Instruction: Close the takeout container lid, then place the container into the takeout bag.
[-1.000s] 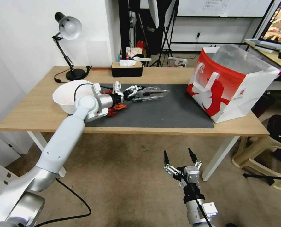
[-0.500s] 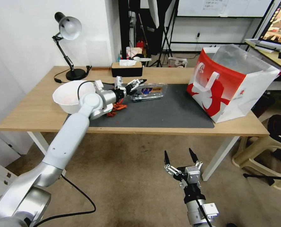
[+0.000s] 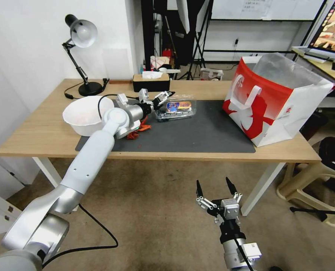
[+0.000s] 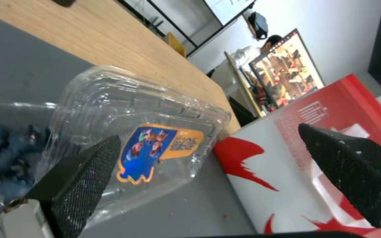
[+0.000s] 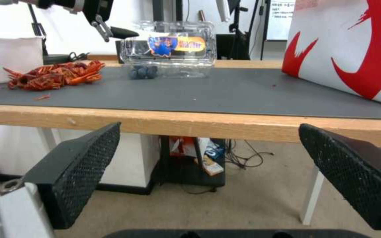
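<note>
Your left claw (image 3: 160,98) is up over the worktop (image 3: 47,130), fingers spread wide, right at the left end of the takeout container (image 3: 175,108). The container sits on the dark mat (image 3: 197,131), its lid (image 4: 155,132) tipped up and partly lowered over the blueberries (image 5: 143,72). Right of the container, well apart, stands the takeout bag (image 3: 276,101), mouth open. Right of the container and below the worktop's front edge, your right claw (image 3: 212,188) hangs spread, holding nothing.
</note>
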